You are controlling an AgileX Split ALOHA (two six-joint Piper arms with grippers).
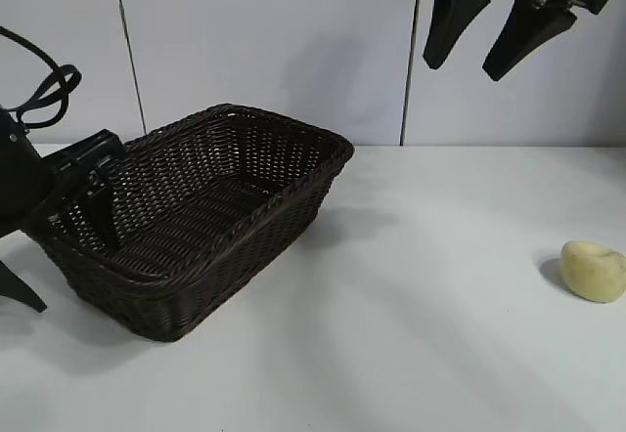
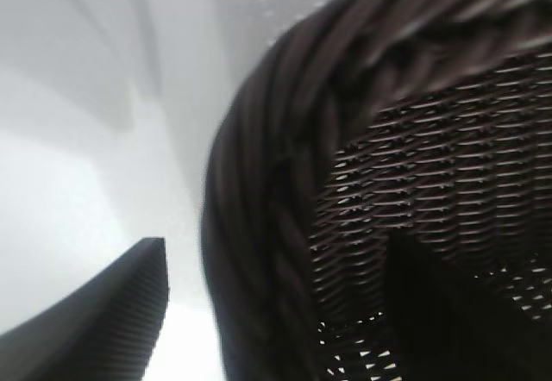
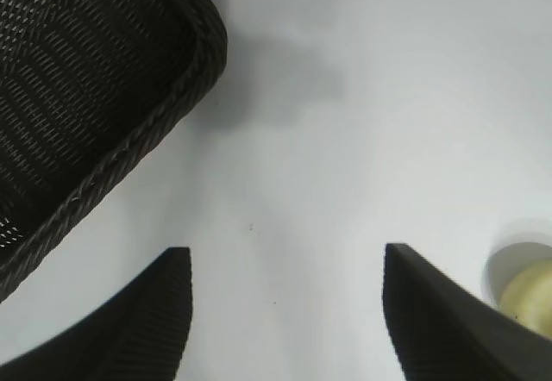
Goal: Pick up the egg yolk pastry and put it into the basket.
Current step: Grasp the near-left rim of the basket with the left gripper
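The table (image 1: 421, 334) is white and bare across the near foreground of the exterior view. On it at the right edge, well apart from everything else, lies the pastry (image 1: 594, 271), a pale yellow rounded lump resting on the table surface, untouched by either arm. The right wrist view shows the same pastry (image 3: 528, 299) partly hidden behind one finger of the right claw, off to the outer side of the gap and not between the fingers. At the left, somewhat farther back, stands the basket (image 1: 245, 227), dark brown wicker with sloping sides and a braided rim, set at an angle to the table edge; nothing can be seen inside it. The left claw (image 1: 98, 202) is at the basket's left end, pointing steeply down, with one finger reaching inside along the wall. The left wrist view shows the braided rim (image 2: 276, 191) between the two fingers, one finger (image 2: 112, 321) outside over the table and the other inside against the weave. The fingers stand well apart; whether they press on the rim cannot be told, and the basket sits flat on the table. About as far back as the pastry, high at the upper right, hangs the right claw (image 1: 499, 26), fingers spread wide and holding nothing, above the table between basket and pastry. Behind stands a pale panelled wall (image 1: 264, 51).
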